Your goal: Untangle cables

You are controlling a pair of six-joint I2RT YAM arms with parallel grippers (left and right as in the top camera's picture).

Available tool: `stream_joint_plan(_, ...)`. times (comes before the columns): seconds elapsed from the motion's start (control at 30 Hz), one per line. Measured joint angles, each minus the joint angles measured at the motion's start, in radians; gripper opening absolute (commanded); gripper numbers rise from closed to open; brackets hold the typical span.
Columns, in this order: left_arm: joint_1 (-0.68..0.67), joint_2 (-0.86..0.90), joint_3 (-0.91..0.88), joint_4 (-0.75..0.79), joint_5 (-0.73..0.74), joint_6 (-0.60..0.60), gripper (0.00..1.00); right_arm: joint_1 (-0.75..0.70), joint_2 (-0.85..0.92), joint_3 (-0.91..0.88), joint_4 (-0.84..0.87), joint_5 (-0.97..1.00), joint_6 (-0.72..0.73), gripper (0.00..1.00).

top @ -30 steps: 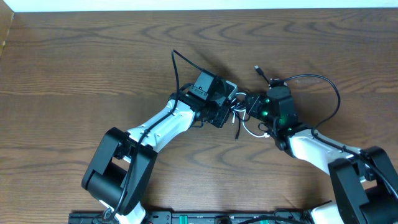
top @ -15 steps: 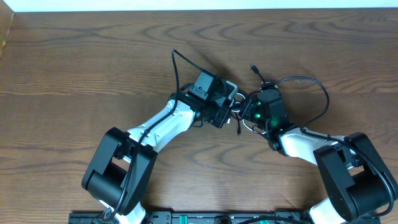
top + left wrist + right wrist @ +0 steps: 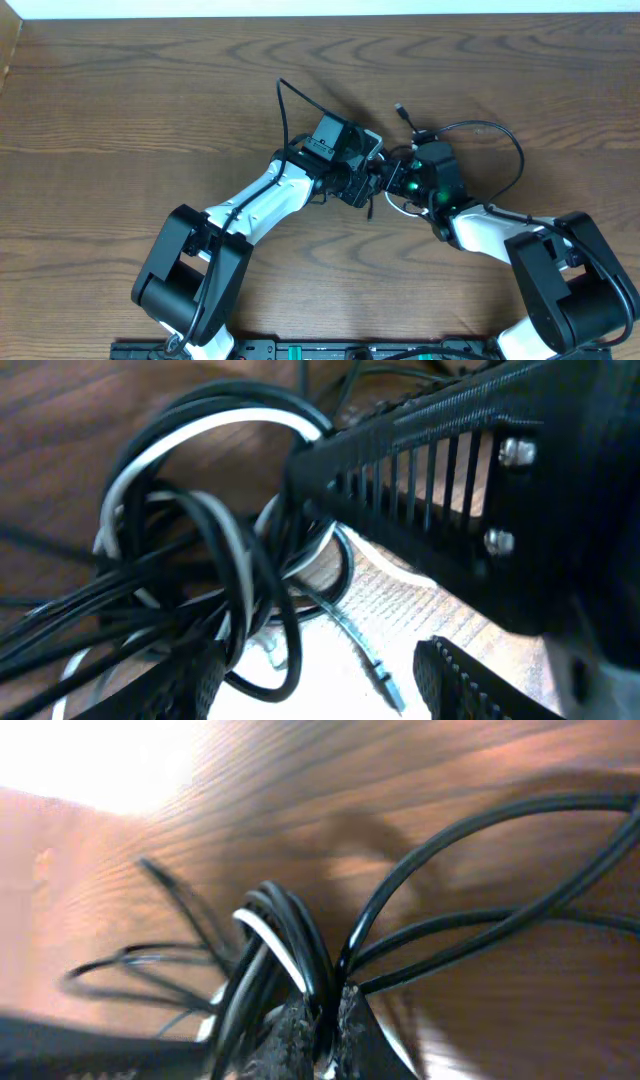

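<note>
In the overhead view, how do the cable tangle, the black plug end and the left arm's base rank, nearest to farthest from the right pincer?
1. cable tangle, pinched in the right pincer itself.
2. black plug end, beyond it toward the far edge.
3. left arm's base, near edge, left side.

A big brown wooden table (image 3: 120,100) fills almost the whole picture from above. Its top has dark wavy lines in the wood, some like rings and some like long stripes. A thin white strip (image 3: 300,7) runs along the far edge of the table. I cannot tell what it is. At the far left corner is the pale tan edge (image 3: 8,55) of something, cut off by the picture. Close up, bright light makes a white patch (image 3: 100,760) on the wood.
</note>
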State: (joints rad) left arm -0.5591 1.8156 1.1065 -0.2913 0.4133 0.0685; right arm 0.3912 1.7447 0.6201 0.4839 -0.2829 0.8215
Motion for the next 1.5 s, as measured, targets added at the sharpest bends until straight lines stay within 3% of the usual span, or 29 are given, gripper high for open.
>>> stream_joint_plan(0.47,0.000,0.000,0.000,0.003,-0.156,0.011,0.64,-0.102,0.000,0.000,0.001,-0.386,-0.004,0.01)
stream_joint_plan(0.5,0.000,0.000,0.000,0.003,-0.164,0.012,0.63,-0.109,0.000,0.000,-0.011,-0.404,-0.005,0.01)
stream_joint_plan(0.6,-0.002,0.000,0.000,0.001,-0.183,0.009,0.48,-0.126,0.000,0.000,-0.042,-0.441,-0.011,0.01)
stream_joint_plan(0.87,-0.002,0.020,0.000,0.018,-0.195,0.018,0.47,-0.133,0.001,0.000,-0.055,-0.512,-0.028,0.01)
stream_joint_plan(0.93,-0.002,0.036,0.000,0.027,-0.202,0.018,0.47,-0.135,0.001,0.000,-0.056,-0.519,-0.030,0.06)
stream_joint_plan(1.0,-0.002,0.053,0.000,0.034,-0.207,0.018,0.47,-0.137,0.001,0.000,-0.057,-0.533,-0.031,0.23)
stream_joint_plan(1.1,-0.001,0.074,0.000,0.038,-0.211,0.012,0.13,-0.137,-0.004,0.000,-0.070,-0.556,-0.040,0.33)
stream_joint_plan(1.13,-0.001,0.077,0.000,0.039,-0.210,0.011,0.08,-0.136,-0.007,0.000,-0.077,-0.562,-0.042,0.35)
stream_joint_plan(1.3,-0.003,0.078,0.000,0.043,-0.209,0.018,0.07,-0.135,-0.010,0.000,-0.082,-0.569,-0.045,0.41)
stream_joint_plan(1.5,-0.003,0.067,0.000,0.024,-0.209,0.018,0.07,-0.135,-0.010,0.000,-0.081,-0.526,-0.045,0.41)
